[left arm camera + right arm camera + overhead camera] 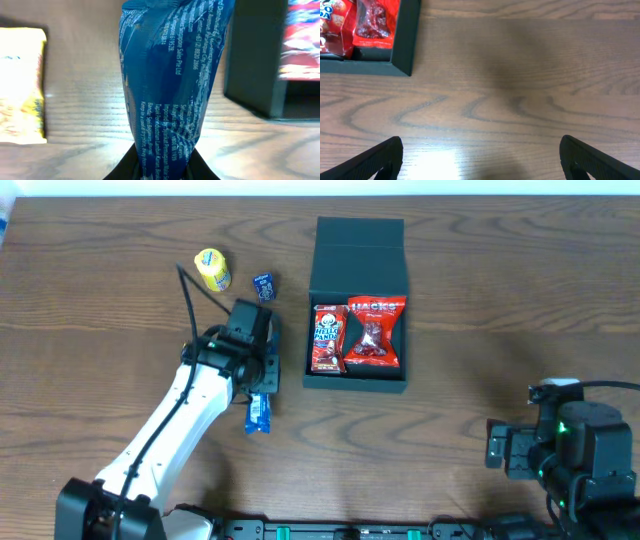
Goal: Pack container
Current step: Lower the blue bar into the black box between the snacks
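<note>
Right gripper (480, 165) hangs wide and idle over the tabletop (520, 75). My left gripper (162, 167), beside the open container (358, 250) holding the Hacks packet (375, 330) and Hello Panda packet (327, 338), pinches a blue snack packet (165, 90) around its middle, likely to slot it in.

"HELLO PANDA" marks the narrow red packet (327, 338), "HACKS" the wider red packet (376, 332).

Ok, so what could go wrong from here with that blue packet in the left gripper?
The left gripper pinches the blue packet near its middle, but it may still swing or slip in transit. The container already holds the Hello Panda packet and the Hacks packet side by side, covering most of its floor, so the blue one may catch on a wall or end up lying on top.
</note>
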